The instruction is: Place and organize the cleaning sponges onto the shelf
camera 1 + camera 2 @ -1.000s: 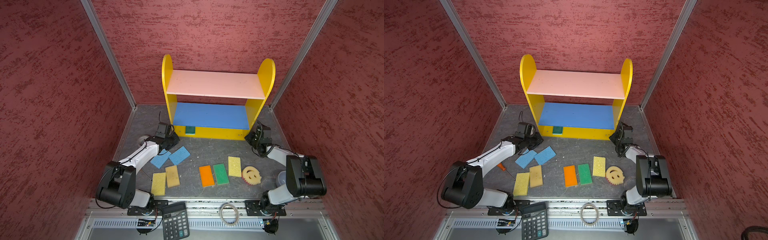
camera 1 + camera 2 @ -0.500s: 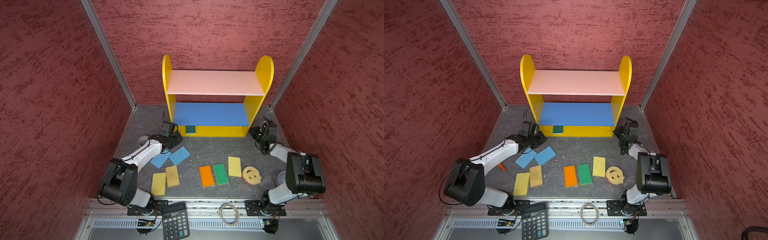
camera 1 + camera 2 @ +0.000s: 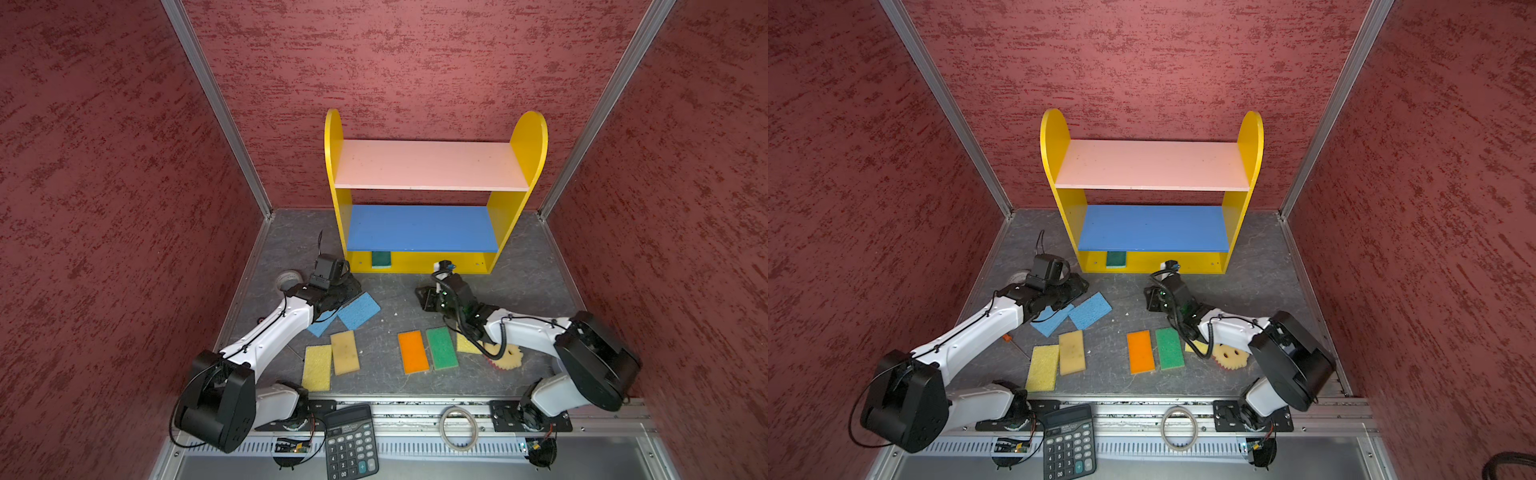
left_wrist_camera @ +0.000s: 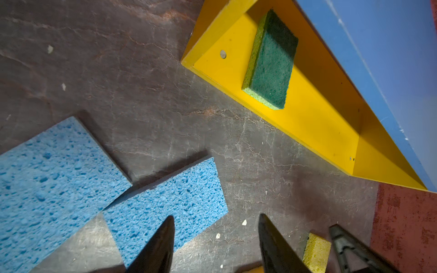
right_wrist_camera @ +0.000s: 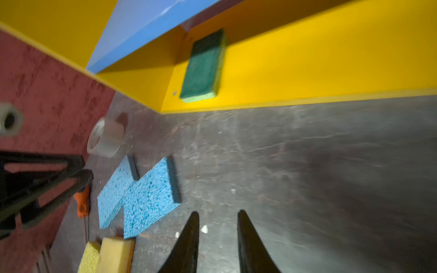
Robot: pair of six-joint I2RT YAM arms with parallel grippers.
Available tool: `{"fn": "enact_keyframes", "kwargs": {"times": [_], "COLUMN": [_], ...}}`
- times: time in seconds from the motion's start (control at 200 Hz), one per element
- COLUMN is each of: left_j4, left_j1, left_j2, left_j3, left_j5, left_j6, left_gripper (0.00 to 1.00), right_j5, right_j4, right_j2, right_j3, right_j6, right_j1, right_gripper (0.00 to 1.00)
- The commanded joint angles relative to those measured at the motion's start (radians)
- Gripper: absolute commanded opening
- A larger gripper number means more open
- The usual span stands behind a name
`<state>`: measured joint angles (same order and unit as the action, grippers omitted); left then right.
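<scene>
Both arms reach low before the three-tier wooden shelf (image 3: 428, 166), left gripper (image 4: 216, 216) and right gripper (image 5: 218, 212) each with fingers parted, holding nothing. One green-topped sponge (image 4: 272, 63) lies on the yellow bottom board; only the wrist views show its pale foam edge under the rough scouring face. The top views alone count all eight on the grey floor: two porous blue sponges (image 3: 358, 309), three yellow or tan sponges (image 3: 345, 352), one orange sponge (image 3: 412, 351), one green sponge (image 3: 441, 347), one scalloped round smiley sponge (image 3: 507, 357)
</scene>
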<state>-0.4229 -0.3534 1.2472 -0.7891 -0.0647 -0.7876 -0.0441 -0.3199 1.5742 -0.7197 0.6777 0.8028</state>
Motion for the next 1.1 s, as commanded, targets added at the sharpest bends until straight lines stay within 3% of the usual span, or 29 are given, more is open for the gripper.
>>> {"fn": "enact_keyframes", "kwargs": {"times": [0.0,0.235,0.351,0.511,0.756,1.092], "left_j4": [-0.012,-0.014,-0.013,-0.093,-0.065,-0.142], "left_j1": [-0.027,-0.073,-0.142,-0.279,-0.32,-0.395], "left_j2": [-0.037,-0.049,-0.026,0.065,0.16,0.239], "left_j3": [0.001,0.015,-0.014,-0.116,-0.129,-0.266], "left_j5": [0.039,0.041,0.0,0.02,-0.033,0.009], "left_j6": [0.004,-0.013,-0.033,0.011,-0.026,-0.01], "left_gripper": [0.61,0.66,0.63,0.63,0.65,0.67], "right_j5": [-0.098,-0.151,-0.168,-0.225,-0.275,-0.278], "right_j4": [0.007,0.086,0.142,0.373,0.59,0.573], "right_j2": [0.057,0.062,-0.044,-0.232,-0.418,-0.435], "right_j3": [-0.095,-0.12,-0.046,0.046,0.159,0.214], "right_j6": [-0.077,-0.049,-0.062,-0.042,0.096,0.107], "right_j1": [0.115,0.162,0.162,0.162,0.161,0.161], "right_gripper": [0.41,0.49,0.41,0.39,0.5,0.55]}}
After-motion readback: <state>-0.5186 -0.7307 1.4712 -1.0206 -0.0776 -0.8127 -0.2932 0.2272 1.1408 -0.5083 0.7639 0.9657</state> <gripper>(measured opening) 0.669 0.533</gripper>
